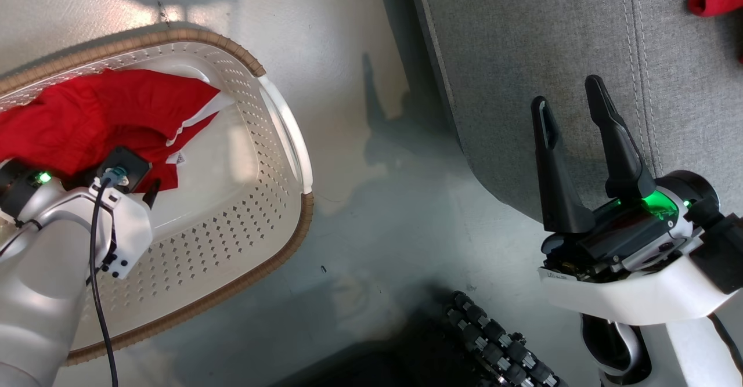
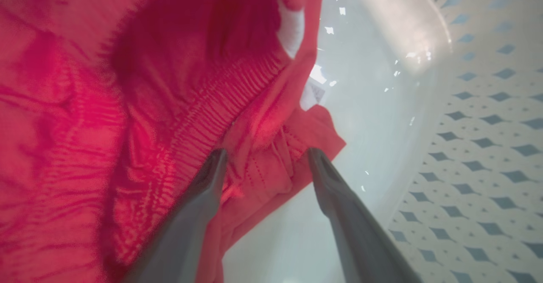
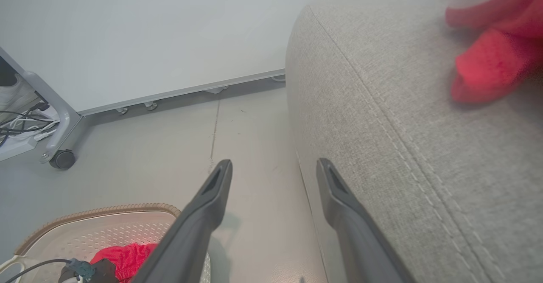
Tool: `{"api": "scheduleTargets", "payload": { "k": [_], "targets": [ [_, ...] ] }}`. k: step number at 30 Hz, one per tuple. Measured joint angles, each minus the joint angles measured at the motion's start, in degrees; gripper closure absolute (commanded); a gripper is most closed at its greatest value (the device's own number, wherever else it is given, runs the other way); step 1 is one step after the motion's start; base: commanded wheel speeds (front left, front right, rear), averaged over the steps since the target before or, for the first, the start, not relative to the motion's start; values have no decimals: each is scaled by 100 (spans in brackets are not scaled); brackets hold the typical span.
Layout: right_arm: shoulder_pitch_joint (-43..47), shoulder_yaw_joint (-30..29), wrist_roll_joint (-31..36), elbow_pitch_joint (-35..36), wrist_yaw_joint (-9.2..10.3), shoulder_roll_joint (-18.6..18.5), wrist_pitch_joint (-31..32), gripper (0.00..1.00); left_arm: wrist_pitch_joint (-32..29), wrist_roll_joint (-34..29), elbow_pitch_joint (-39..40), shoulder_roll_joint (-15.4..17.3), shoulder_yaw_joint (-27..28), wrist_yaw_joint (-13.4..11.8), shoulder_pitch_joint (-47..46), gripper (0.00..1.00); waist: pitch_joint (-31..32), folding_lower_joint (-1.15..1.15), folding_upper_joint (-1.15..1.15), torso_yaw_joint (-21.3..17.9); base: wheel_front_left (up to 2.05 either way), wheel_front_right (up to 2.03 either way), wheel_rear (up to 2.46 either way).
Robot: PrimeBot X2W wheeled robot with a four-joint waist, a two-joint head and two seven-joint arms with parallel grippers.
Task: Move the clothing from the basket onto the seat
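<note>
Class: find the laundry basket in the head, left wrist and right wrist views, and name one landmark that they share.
Head view: laundry basket at the left, on the floor.
Left wrist view: its perforated wall along the right side.
Right wrist view: its rim and wall in the bottom left corner.
Shared landmark: the red clothing lying inside it.

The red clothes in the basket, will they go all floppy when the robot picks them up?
Probably very floppy: the red clothing lies crumpled in soft folds in the basket. Its fine wrinkles suggest thin, light cloth. The left gripper, open around one fold, may lift just that part first, with the rest trailing.
</note>
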State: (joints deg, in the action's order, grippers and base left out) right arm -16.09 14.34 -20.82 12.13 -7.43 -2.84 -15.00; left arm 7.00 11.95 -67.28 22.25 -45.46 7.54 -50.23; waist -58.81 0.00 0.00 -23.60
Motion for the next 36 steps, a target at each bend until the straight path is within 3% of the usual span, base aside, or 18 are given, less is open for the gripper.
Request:
{"api": "scheduleTargets", "payload": {
  "k": [1,2,3,4,13,20,36],
  "targets": [
    [21,-9,-1,11,0,0,0,0,-13,-1,-55,-2,-21,7,-50,0,-6,0,0,1,0,0,0],
    [23,-11,-3,15,0,0,0,0,-19,-1,-96,-5,-32,16,-82,25,-9,0,0,0,0,0,0],
    [23,-10,-21,29,0,0,0,0,-20,-5,-133,-12,-53,19,-110,59,-10,0,0,0,0,0,0],
    [23,-10,-42,38,0,0,0,0,-25,-23,-175,-12,-80,19,-151,100,-11,0,0,0,0,0,0],
    [-19,40,-93,30,0,0,0,0,230,-62,-361,4,-163,-85,-292,100,51,0,0,-13,0,0,0],
    [-155,105,-49,-122,0,1,-14,0,694,290,-170,-56,85,-105,-138,100,310,0,0,-7,0,0,0],
    [-129,-130,571,-915,0,12,-14,0,792,1034,2011,-457,824,-102,1243,100,1680,0,0,697,0,0,0]
  ]
}}
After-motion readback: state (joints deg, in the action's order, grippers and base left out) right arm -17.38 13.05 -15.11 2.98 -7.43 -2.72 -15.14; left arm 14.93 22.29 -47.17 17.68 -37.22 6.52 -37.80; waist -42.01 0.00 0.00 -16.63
